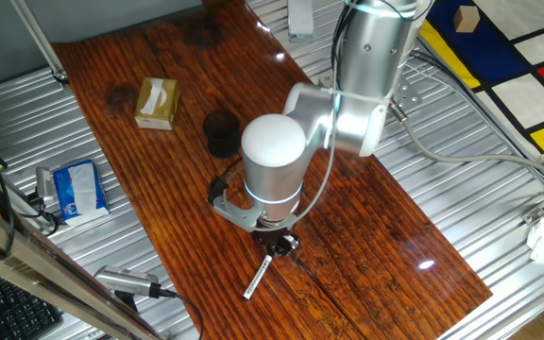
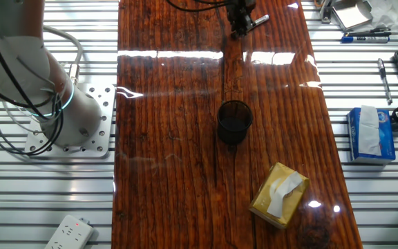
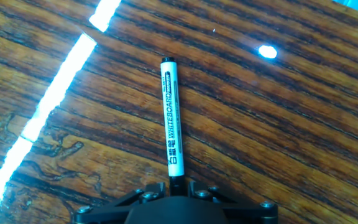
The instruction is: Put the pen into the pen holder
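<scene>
The white pen (image 1: 258, 276) with a black cap end lies low over the wooden table (image 1: 366, 236) near its front edge. My gripper (image 1: 278, 247) is shut on the pen's black end; in the hand view the pen (image 3: 171, 118) reaches away from the gripper (image 3: 176, 185), with a finger on each side of the cap. The other fixed view shows the gripper (image 2: 240, 24) and the pen (image 2: 260, 20) at the table's far end. The black round pen holder (image 1: 221, 133) stands upright near the table's middle, apart from the gripper; it also shows in the other fixed view (image 2: 233, 122).
A tan box (image 1: 156, 102) lies beyond the pen holder, also seen in the other fixed view (image 2: 278, 195). A blue tissue pack (image 1: 76, 189) and a grey tool with a cable (image 1: 126, 281) lie off the wood on the metal bench. A power strip (image 2: 68, 234) lies beside the arm base.
</scene>
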Controlling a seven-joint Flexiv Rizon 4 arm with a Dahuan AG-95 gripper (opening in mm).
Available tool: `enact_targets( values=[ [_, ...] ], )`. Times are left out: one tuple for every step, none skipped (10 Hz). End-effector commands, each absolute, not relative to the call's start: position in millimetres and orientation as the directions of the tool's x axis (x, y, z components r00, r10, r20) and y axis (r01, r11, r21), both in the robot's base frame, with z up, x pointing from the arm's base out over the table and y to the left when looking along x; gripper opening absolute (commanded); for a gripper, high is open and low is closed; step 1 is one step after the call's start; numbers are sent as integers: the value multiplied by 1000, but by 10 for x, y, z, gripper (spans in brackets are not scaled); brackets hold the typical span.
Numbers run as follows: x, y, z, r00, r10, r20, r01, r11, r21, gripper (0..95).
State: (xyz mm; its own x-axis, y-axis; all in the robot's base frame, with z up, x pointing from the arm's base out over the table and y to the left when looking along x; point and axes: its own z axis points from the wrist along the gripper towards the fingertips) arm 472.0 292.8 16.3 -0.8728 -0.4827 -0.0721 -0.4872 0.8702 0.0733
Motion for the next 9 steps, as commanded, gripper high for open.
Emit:
enact_targets(
  values=[
    [4716,2923,166,-872,-483,-77,-488,870,68,190],
    [4715,2924,163,-871,-485,-79,-490,869,67,190],
    [4714,2926,159,-870,-486,-81,-491,869,65,190],
    [4708,2930,145,-870,-486,-85,-491,869,64,190],
    [4707,2931,143,-870,-485,-87,-491,869,62,190],
    [4707,2931,143,-870,-486,-88,-491,869,61,190],
    [4707,2931,143,-870,-485,-90,-491,869,60,190],
    [4707,2931,143,-872,-480,-90,-486,872,57,0],
    [4707,2931,143,-873,-479,-91,-485,873,56,0]
  ],
)
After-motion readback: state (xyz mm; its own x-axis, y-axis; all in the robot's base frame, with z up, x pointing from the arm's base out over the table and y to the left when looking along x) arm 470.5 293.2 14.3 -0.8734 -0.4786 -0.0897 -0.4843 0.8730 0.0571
